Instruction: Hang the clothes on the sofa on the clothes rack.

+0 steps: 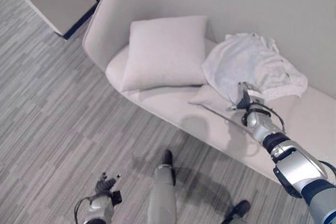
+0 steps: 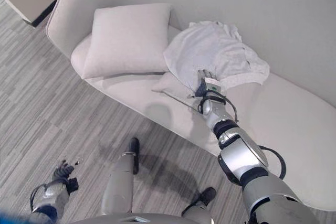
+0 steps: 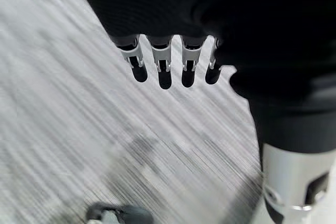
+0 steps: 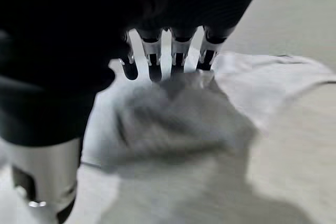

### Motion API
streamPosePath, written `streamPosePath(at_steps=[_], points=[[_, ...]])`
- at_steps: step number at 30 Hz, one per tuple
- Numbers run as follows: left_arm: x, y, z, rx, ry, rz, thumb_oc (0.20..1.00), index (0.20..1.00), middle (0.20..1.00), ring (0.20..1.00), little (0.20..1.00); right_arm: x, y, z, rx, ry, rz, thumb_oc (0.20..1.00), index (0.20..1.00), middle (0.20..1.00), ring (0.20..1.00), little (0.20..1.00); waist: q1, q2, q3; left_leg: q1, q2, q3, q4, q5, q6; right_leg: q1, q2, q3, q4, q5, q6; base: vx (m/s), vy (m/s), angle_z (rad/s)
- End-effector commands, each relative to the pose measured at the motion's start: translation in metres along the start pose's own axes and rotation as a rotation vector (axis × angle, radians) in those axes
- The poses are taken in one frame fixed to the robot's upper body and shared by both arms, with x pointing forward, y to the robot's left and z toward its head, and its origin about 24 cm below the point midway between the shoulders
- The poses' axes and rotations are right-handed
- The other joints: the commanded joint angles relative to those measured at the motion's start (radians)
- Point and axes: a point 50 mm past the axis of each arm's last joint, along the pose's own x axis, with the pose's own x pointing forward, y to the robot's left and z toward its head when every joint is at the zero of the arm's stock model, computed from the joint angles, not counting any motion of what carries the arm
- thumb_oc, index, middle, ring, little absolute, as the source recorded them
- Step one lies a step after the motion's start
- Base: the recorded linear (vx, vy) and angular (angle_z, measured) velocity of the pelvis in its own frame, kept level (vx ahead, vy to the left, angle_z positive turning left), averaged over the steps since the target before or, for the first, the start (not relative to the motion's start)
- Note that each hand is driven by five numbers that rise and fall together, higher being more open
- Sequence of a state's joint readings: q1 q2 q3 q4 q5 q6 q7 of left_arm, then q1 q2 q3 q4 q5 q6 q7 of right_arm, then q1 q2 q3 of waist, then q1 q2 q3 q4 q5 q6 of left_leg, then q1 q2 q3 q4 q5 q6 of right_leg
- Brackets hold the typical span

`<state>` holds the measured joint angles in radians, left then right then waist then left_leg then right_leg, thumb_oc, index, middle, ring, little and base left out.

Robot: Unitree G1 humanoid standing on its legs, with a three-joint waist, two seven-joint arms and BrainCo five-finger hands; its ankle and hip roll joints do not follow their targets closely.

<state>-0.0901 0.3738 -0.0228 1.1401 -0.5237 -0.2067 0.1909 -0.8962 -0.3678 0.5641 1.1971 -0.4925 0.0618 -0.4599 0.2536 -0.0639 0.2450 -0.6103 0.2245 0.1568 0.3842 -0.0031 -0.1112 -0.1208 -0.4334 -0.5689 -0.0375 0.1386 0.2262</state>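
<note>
Reaching right hand (image 1: 244, 97) at white garment's (image 1: 252, 66) front edge, grip unclear, left hand (image 1: 104, 185) relaxed over floor (image 1: 47, 129)

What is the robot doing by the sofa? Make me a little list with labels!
sofa: pale sofa on a grey striped floor
pillow: pale pillow leaning on the sofa's back
clothes: crumpled white garment lying on the seat beside the pillow
right hand: right hand at the garment's near edge, fingers straight, tips on the cloth
left hand: left hand low over the floor, fingers straight, holding nothing
done so far: garment not lifted yet
</note>
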Motion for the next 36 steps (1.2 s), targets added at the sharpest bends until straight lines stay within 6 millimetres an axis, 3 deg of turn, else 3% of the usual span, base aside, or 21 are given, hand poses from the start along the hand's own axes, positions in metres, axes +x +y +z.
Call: streamPosePath(at_steps=[1, 6, 8, 13, 14, 16, 17, 24, 31, 36], points=[[0.004, -0.004, 0.022, -0.068, -0.083, 0.012, 1.0, 1.0, 1.0, 1.0, 1.0, 0.02, -0.048, -0.001, -0.06, 0.0, -0.159, 1.0, 1.0, 1.0, 1.0, 1.0, 0.048, 0.022, 0.012, -0.002, 0.035, -0.03, -0.084, 0.06, -0.034, 0.01, -0.011, 0.025, 0.033, 0.045, 0.006, 0.0, 0.0, 0.0], [0.003, -0.009, 0.027, -0.081, -0.116, -0.007, 1.0, 1.0, 1.0, 1.0, 1.0, 0.027, -0.071, -0.018, -0.122, 0.058, -0.207, 1.0, 1.0, 1.0, 1.0, 1.0, 0.05, 0.029, 0.03, -0.057, 0.034, -0.038, -0.069, 0.064, -0.034, -0.023, -0.013, 0.025, 0.031, 0.051, 0.009, 0.0, 0.0, 0.0], [0.002, -0.014, 0.038, -0.085, -0.168, -0.034, 1.0, 1.0, 1.0, 1.0, 1.0, 0.031, -0.088, -0.027, -0.131, 0.092, -0.249, 1.0, 1.0, 1.0, 1.0, 1.0, 0.054, 0.025, 0.046, -0.1, 0.03, -0.037, -0.053, 0.065, -0.033, -0.056, -0.015, 0.031, 0.032, 0.054, 0.008, -0.01, 0.002, -0.02], [0.002, -0.014, 0.043, -0.056, -0.187, -0.049, 1.0, 1.0, 1.0, 1.0, 1.0, 0.034, -0.1, -0.034, -0.133, 0.133, -0.241, 1.0, 1.0, 1.0, 1.0, 1.0, 0.058, 0.018, 0.061, -0.132, 0.031, -0.038, -0.039, 0.06, -0.033, -0.08, -0.013, 0.031, 0.033, 0.055, 0.007, 0.0, -0.002, -0.01], [0.003, -0.014, 0.047, -0.049, -0.197, -0.051, 1.0, 1.0, 1.0, 1.0, 1.0, 0.034, -0.099, -0.036, -0.127, 0.152, -0.189, 0.385, 0.385, 0.385, 0.385, 0.385, 0.064, 0.016, 0.073, -0.147, 0.032, -0.04, -0.032, 0.059, -0.032, -0.083, -0.01, 0.028, 0.028, 0.058, 0.008, 0.0, 0.0, 0.0], [0.003, -0.015, 0.049, -0.046, -0.2, -0.054, 1.0, 1.0, 1.0, 1.0, 1.0, 0.034, -0.098, -0.037, -0.116, 0.164, -0.167, 0.2, 0.2, 0.2, 0.2, 0.2, 0.065, 0.014, 0.076, -0.155, 0.031, -0.042, -0.028, 0.059, -0.032, -0.085, -0.009, 0.027, 0.027, 0.06, 0.008, 0.01, -0.023, 0.0], [0.003, -0.016, 0.049, -0.038, -0.203, -0.063, 1.0, 1.0, 1.0, 1.0, 1.0, 0.032, -0.092, -0.045, -0.078, 0.207, -0.127, 0.2, 0.2, 0.2, 0.2, 0.2, 0.067, 0.009, 0.077, -0.165, 0.033, -0.048, -0.024, 0.06, -0.032, -0.085, -0.006, 0.02, 0.029, 0.06, 0.009, 0.01, -0.047, 0.0], [0.004, -0.006, 0.04, -0.003, -0.162, -0.044, 1.0, 1.0, 1.0, 1.0, 1.0, 0.027, -0.07, -0.04, -0.071, 0.172, -0.071, 0.2, 0.2, 0.2, 0.2, 0.2, 0.059, -0.009, 0.056, -0.144, 0.039, -0.046, -0.029, 0.053, -0.033, -0.076, 0.005, 0.024, 0.029, 0.055, 0.006, 0.0, -0.006, 0.0], [0.005, 0.019, 0.028, -0.008, -0.11, 0.034, 1.0, 1.0, 1.0, 1.0, 1.0, 0.022, -0.046, -0.002, -0.091, -0.041, -0.029, 0.2, 0.2, 0.2, 0.2, 0.2, 0.016, -0.036, 0.024, -0.048, 0.084, -0.031, -0.042, 0.047, -0.047, -0.055, 0.022, 0.057, 0.037, 0.042, -0.006, 0.0, -0.018, -0.08], [0.003, 0.026, 0.015, -0.012, -0.069, 0.057, 1.0, 1.0, 1.0, 1.0, 1.0, 0.01, -0.029, 0.014, -0.031, -0.158, 0.022, 0.2, 0.2, 0.2, 0.2, 0.2, -0.015, -0.062, 0.003, 0.04, 0.109, -0.01, -0.087, 0.061, -0.062, -0.017, 0.042, 0.077, 0.024, 0.035, -0.009, 0.01, -0.065, -0.26]])
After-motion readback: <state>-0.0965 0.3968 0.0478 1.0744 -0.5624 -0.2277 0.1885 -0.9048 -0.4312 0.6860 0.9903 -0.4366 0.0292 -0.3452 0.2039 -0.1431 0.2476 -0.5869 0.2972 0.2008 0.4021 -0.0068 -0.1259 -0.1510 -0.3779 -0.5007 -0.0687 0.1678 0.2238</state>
